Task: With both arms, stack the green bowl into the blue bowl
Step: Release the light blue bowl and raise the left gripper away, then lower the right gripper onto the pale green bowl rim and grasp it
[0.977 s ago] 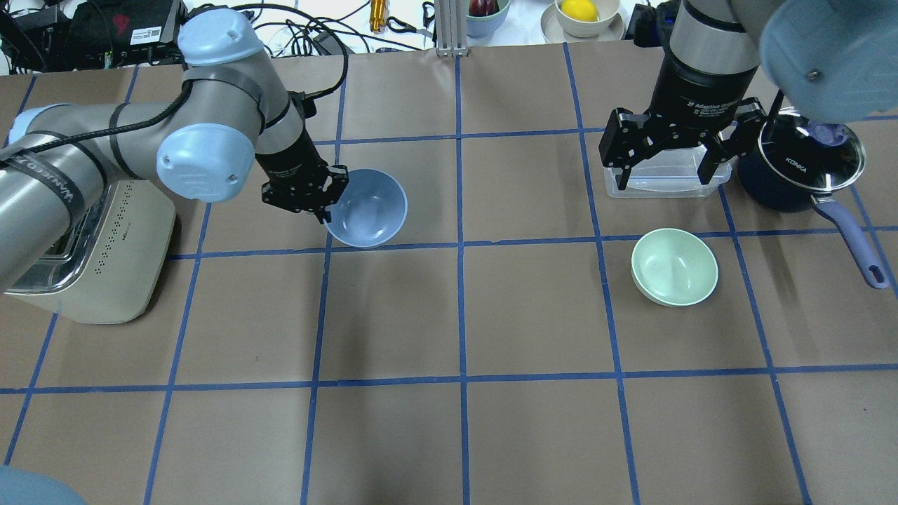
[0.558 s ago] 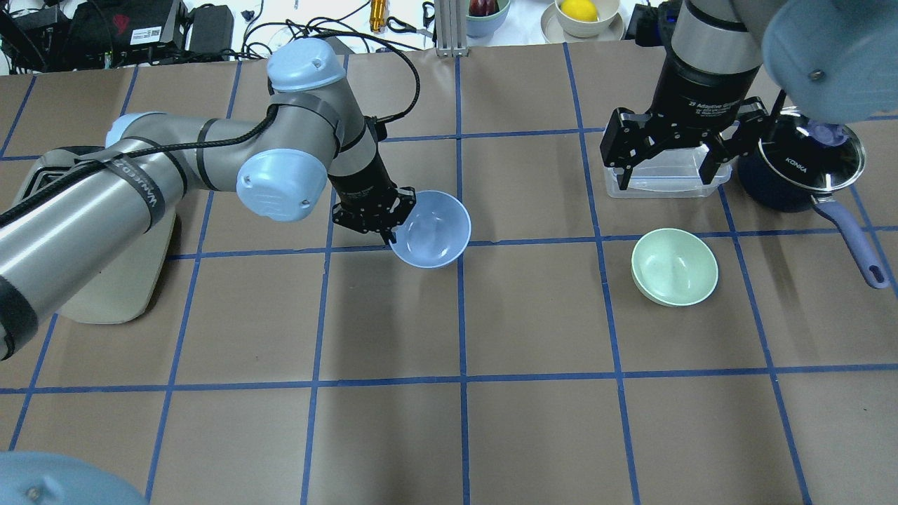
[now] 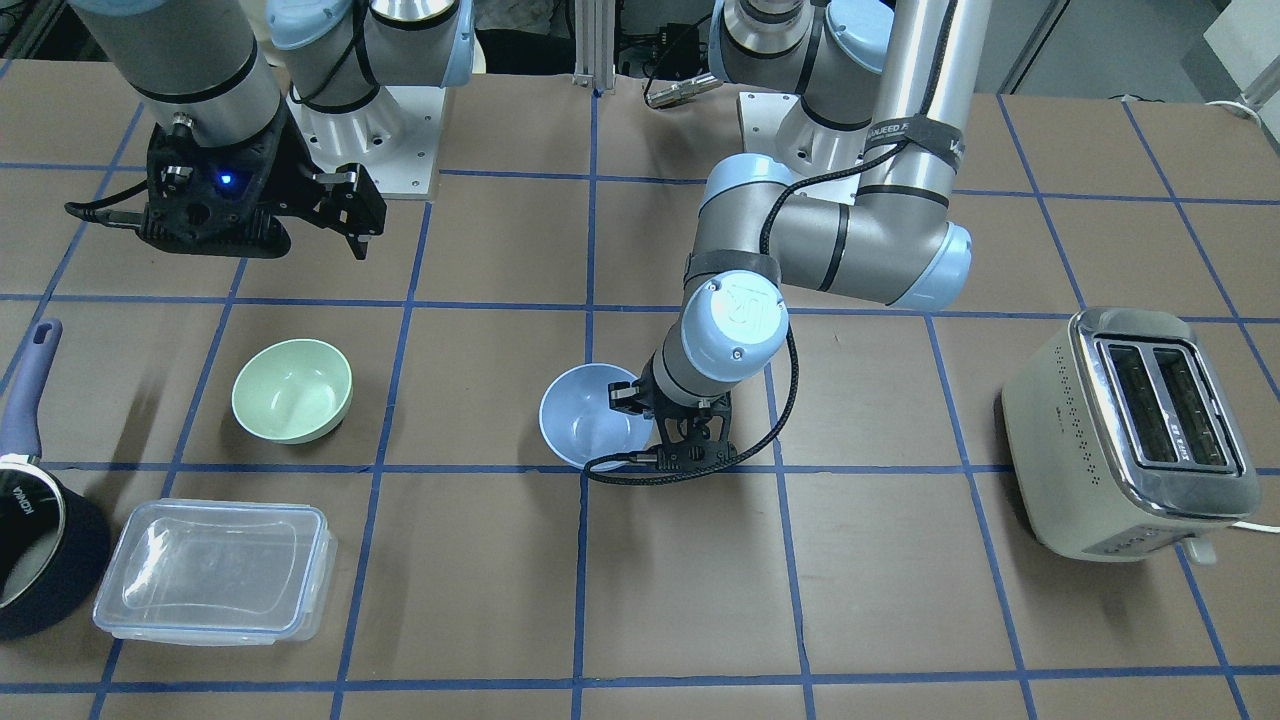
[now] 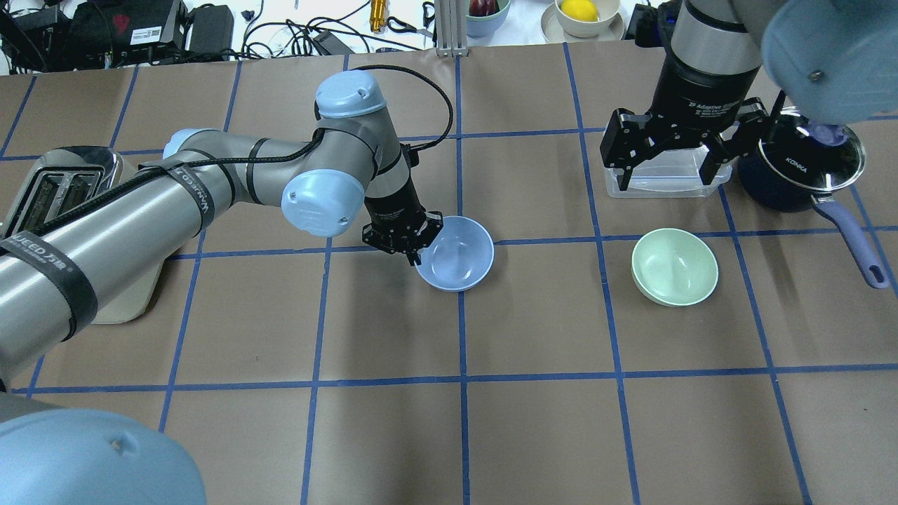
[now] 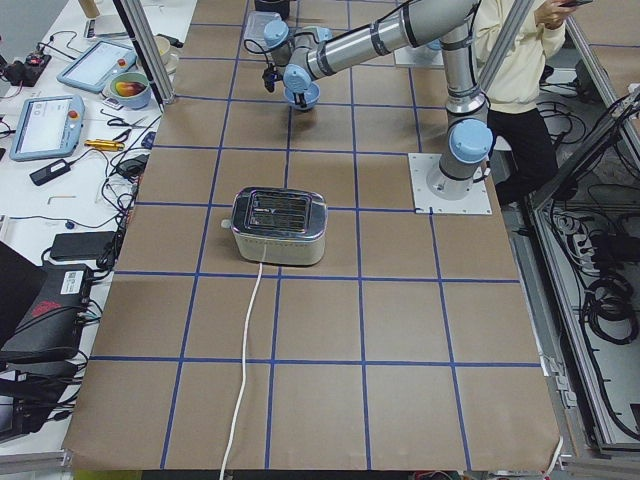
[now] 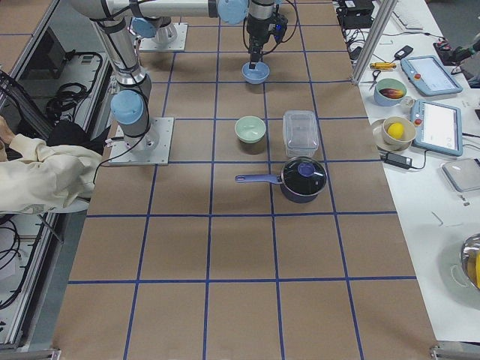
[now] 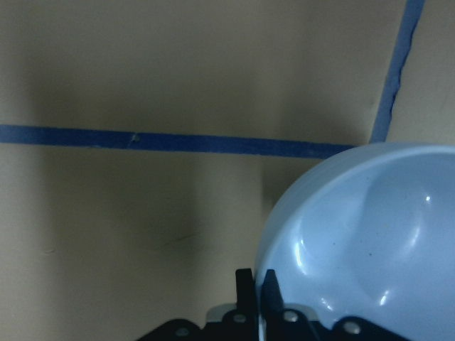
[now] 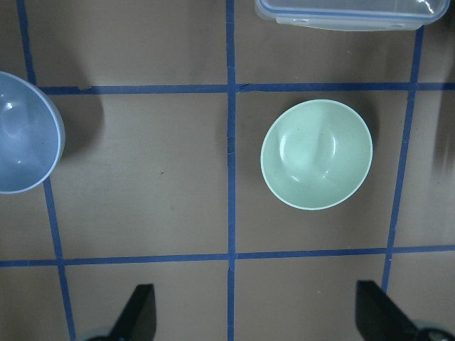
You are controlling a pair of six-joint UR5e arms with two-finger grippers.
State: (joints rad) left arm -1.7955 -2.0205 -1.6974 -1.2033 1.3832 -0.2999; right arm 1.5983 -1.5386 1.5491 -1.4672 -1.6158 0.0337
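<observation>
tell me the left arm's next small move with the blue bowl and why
Probably set the blue bowl down where it is and let go: the left gripper pinches its rim, the green bowl sits apart on the robot's right, and the right gripper hangs open, free to fetch it.

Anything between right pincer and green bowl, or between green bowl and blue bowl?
Nothing visible. The right pincer hangs open with a clear path to the green bowl. Only bare table separates that bowl from the blue bowl, gripped by the left pincer.
</observation>
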